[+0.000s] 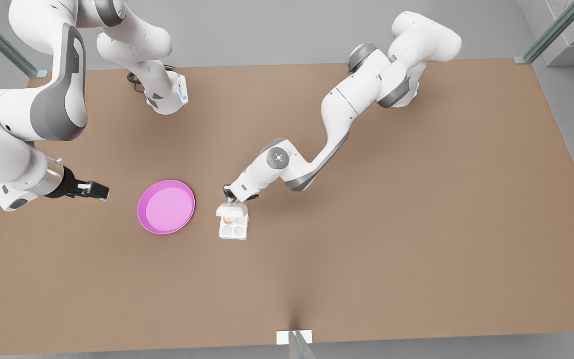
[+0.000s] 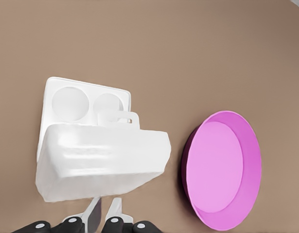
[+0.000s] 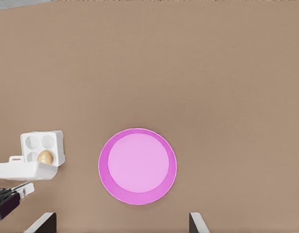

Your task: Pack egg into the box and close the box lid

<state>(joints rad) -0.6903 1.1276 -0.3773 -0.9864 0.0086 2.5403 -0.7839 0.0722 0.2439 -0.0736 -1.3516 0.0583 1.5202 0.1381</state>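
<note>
The white box (image 1: 233, 231) sits mid-table with its four-cup tray (image 2: 49, 87) facing up. The tan egg (image 3: 44, 157) rests in a cup on the hinge side, half under the box lid (image 2: 100, 160). That lid is tilted up over the tray (image 3: 42, 141), and my left gripper (image 1: 232, 197) is nearly shut behind it, with the fingers (image 2: 115, 209) close together. My right gripper (image 1: 100, 190) waits open at the front view's left, beside the pink plate, with its fingers (image 3: 42, 222) wide apart and nothing between them.
A round pink plate (image 1: 166, 207) lies between the two grippers, just to the front view's left of the box, with nothing on it. The brown table (image 1: 391, 224) stretches wide toward the front view's right. A small white bracket (image 1: 294, 337) sits at the near edge.
</note>
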